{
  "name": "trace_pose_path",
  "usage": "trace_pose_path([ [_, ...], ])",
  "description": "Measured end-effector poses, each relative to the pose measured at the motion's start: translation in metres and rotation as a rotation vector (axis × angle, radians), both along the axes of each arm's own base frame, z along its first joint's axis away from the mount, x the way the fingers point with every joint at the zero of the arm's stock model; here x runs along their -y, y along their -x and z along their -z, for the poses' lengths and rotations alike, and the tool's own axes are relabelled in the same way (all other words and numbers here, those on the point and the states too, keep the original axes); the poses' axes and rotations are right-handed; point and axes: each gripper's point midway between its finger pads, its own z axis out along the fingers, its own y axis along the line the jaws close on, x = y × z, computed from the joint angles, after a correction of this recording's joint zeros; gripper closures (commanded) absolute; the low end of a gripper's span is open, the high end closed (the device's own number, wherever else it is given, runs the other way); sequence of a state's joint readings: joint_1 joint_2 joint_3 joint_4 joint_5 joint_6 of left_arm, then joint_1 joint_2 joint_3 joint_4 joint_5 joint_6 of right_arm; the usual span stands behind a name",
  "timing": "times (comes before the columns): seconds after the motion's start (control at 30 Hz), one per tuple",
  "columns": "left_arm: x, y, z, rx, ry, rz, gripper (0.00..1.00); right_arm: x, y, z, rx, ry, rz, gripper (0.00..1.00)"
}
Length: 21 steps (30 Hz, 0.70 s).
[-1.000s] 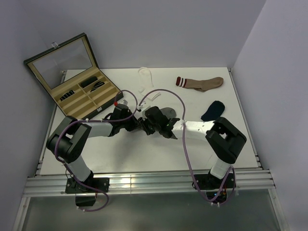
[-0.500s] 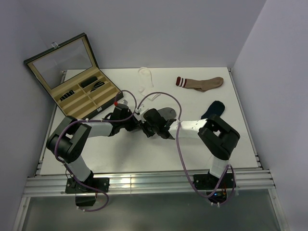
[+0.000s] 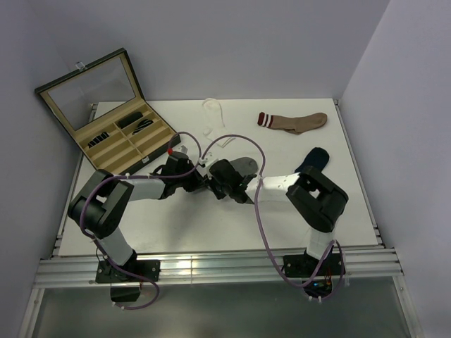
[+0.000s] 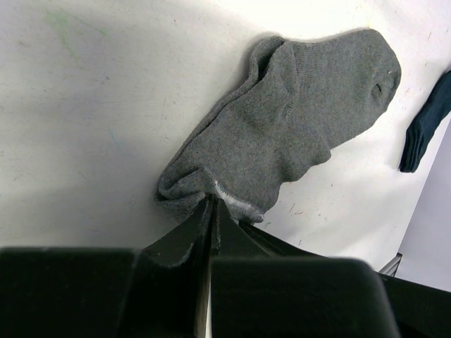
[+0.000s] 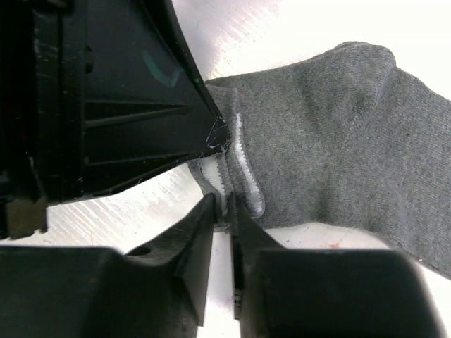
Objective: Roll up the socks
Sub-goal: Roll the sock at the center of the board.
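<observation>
Zero rolls so far. Shows a small dark grey fabric ankle sock (image 4: 296, 120) lying flat on the white table (image 3: 176, 225), cuff pinched tight in the left gripper (image 4: 211, 204) and nipped between the narrowed right gripper (image 5: 224, 208) fingers. Leaves the flat navy blue fabric sock (image 3: 312, 159) and limp white fabric sock (image 3: 211, 111) untouched, well apart.

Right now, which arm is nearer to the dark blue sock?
Right. The right arm bends just beside the dark blue sock; the left arm lies far to its left, beyond the grey sock.
</observation>
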State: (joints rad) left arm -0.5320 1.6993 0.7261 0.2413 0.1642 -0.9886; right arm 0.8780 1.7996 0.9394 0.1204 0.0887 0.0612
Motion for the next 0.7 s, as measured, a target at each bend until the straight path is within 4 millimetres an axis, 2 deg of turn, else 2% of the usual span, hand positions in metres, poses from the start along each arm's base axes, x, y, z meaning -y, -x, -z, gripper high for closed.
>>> trace_pose_path([
  [0.03, 0.000, 0.000, 0.000, 0.000, 0.000, 0.000, 0.93, 0.000, 0.000, 0.001, -0.002, -0.001, 0.002, 0.90],
  [0.13, 0.000, 0.000, 0.000, 0.001, 0.000, 0.000, 0.92, 0.001, -0.003, 0.000, -0.011, -0.016, 0.016, 1.00],
  [0.23, 0.000, 0.000, 0.000, 0.002, 0.000, 0.000, 0.87, 0.002, -0.004, 0.001, -0.044, -0.042, 0.018, 1.00],
  [0.37, 0.000, 0.000, -0.005, 0.013, 0.006, 0.001, 0.74, 0.004, -0.009, 0.001, -0.147, -0.116, 0.023, 1.00],
  [0.5, -0.001, 0.000, -0.020, 0.049, 0.018, 0.003, 0.64, 0.005, -0.020, 0.000, -0.268, -0.216, 0.035, 1.00],
  [0.7, -0.005, 0.001, -0.048, 0.116, 0.044, -0.013, 0.53, 0.001, -0.020, 0.001, -0.487, -0.374, 0.049, 1.00],
])
